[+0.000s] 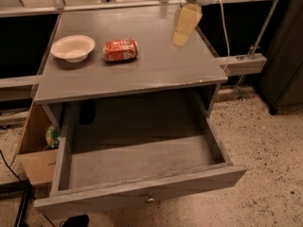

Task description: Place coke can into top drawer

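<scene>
Your gripper (180,39) hangs upper centre-right over the table (156,72), holding nothing; open or closed, can't tell. Can (120,50) lies upper left beside bowl (72,48). Drawer (142,193) open. You've yet to grasp, place.

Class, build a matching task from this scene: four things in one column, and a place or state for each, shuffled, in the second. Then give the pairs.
1 coke can
2 bowl
3 top drawer
4 gripper

A pulled open, below the tabletop
B above the tabletop's right rear
C lying on its side, right of the bowl
D upright, near the tabletop's left edge

Pairs: 1-C, 2-D, 3-A, 4-B
</scene>
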Robot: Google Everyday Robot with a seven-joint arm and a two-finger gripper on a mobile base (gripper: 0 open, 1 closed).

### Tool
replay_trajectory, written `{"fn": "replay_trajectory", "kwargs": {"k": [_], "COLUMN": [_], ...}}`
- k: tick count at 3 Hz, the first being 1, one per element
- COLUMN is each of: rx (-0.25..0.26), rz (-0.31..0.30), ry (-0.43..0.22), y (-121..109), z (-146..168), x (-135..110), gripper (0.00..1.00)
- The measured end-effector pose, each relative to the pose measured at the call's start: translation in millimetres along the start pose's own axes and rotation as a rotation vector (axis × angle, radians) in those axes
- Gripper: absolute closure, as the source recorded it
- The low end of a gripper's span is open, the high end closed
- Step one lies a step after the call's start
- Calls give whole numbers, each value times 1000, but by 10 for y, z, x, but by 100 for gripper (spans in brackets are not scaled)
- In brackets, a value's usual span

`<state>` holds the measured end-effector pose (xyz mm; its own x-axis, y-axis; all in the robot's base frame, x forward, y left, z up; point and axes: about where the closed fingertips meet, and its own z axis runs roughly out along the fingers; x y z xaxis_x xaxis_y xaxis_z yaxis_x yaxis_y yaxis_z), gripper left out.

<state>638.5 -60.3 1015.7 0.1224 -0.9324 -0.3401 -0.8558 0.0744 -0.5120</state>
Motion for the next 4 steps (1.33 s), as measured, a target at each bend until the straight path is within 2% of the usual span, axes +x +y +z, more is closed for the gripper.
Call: {"fn": "replay_trajectory", "kwargs": {"k": [1, 2, 3, 4], "rx": [-12, -52, -89, -88], "rz": [-4, -37, -67, -61], "ry": [4, 2, -9, -16], "y": [-160, -234, -210, -230], "z": [295, 711, 975, 1078], "x": [-142, -469, -731, -649], "gripper": [0, 0, 0, 0]}}
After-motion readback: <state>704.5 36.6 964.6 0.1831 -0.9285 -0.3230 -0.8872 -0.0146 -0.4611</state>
